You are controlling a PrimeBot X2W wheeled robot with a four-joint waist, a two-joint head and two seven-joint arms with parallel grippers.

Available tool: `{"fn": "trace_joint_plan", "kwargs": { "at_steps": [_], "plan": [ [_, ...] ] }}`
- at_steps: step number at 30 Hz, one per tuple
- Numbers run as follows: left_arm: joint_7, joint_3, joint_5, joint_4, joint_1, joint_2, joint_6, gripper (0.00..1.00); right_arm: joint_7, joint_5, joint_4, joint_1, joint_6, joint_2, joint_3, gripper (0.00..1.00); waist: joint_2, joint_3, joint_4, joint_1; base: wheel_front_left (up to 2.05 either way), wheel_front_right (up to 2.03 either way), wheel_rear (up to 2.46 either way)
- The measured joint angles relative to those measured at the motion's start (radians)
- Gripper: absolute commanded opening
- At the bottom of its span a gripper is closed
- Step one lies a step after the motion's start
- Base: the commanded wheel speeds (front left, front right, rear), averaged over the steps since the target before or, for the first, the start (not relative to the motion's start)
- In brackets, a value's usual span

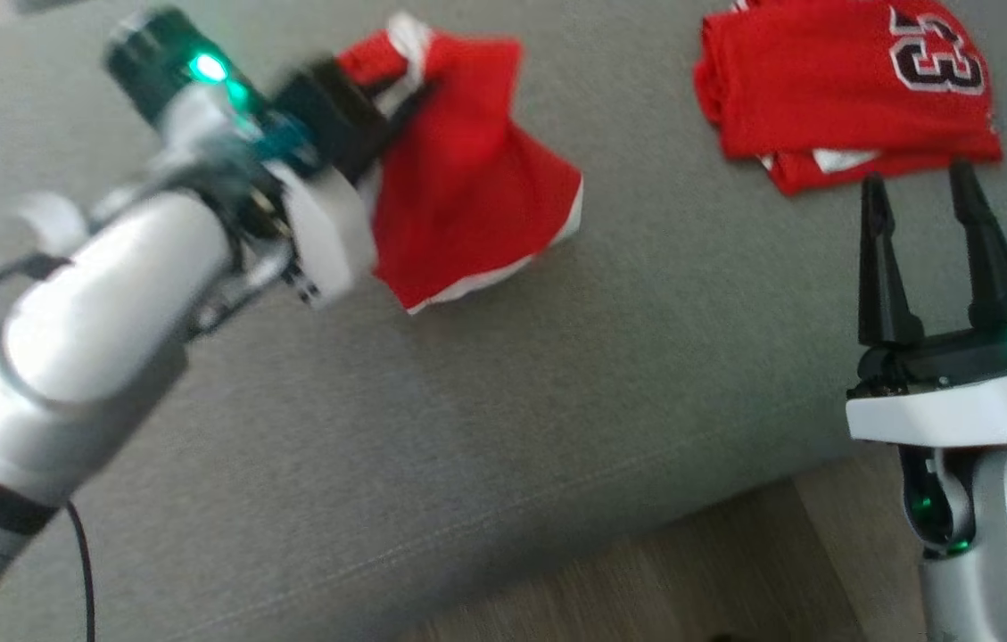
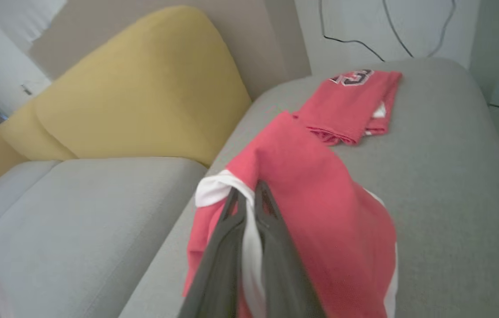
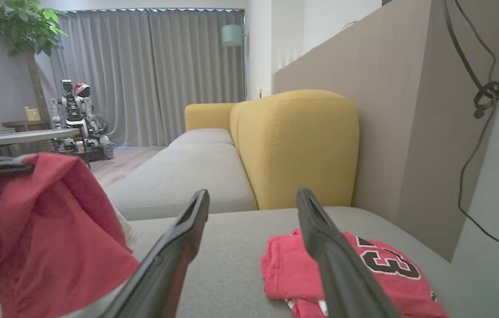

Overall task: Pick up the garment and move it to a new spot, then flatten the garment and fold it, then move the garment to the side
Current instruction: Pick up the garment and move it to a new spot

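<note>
Left end effector (image 2: 249,193): its two long dark fingers are pinched together on a white-trimmed fold of the crumpled red fabric garment with white edging (image 1: 467,205), gripping it from the side.
Garment: it hangs from that pinch in a loose cone over the far-left part of the grey upholstered sofa seat (image 1: 557,401). The bottom hem is very near the cushion. I cannot tell whether it touches.
Right end effector (image 1: 916,183): fingers spread wide with nothing between them, hovering over the near-right edge of the seat.
Folded red jersey with a black-and-white "3" (image 1: 833,89): lying in a neat stack at the far-right corner of the seat, just beyond the right fingertips and well apart from the hanging garment.
Surroundings: a mustard-yellow sofa backrest (image 3: 293,145) rises past the far edge, and pale wooden floor (image 1: 690,571) shows below the near edge.
Done so far: by my reading, the pick-up has succeeded, since the garment is off the cushion and bunched.
Left to do: set it down at a new spot, spread it flat, fold it, then shift it to the side, so most of the job remains. The open right end effector looks ready to help with the spreading.
</note>
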Motion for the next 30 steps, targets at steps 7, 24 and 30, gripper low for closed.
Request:
{"fn": "trace_joint_plan", "kwargs": {
  "at_steps": [7,24,30],
  "plan": [
    [-0.037,-0.097,0.046,0.127,0.114,-0.084,0.039,0.48,0.000,0.018,-0.014,-0.027,0.000,0.004,0.024,1.00,-0.0001,0.100,-0.049,0.0000,0.00,0.00,0.00],
    [-0.263,0.087,-0.156,0.093,0.446,-0.212,0.317,1.00,0.000,0.035,0.022,0.036,0.000,0.003,0.173,1.00,0.0000,-0.026,0.123,0.0000,0.00,0.00,0.00],
    [-0.275,0.221,-0.146,-0.094,0.631,-0.203,0.444,1.00,0.000,0.012,0.064,0.118,0.000,0.004,0.156,1.00,0.0000,-0.107,0.240,0.0000,0.00,0.00,0.00]
  ]
}}
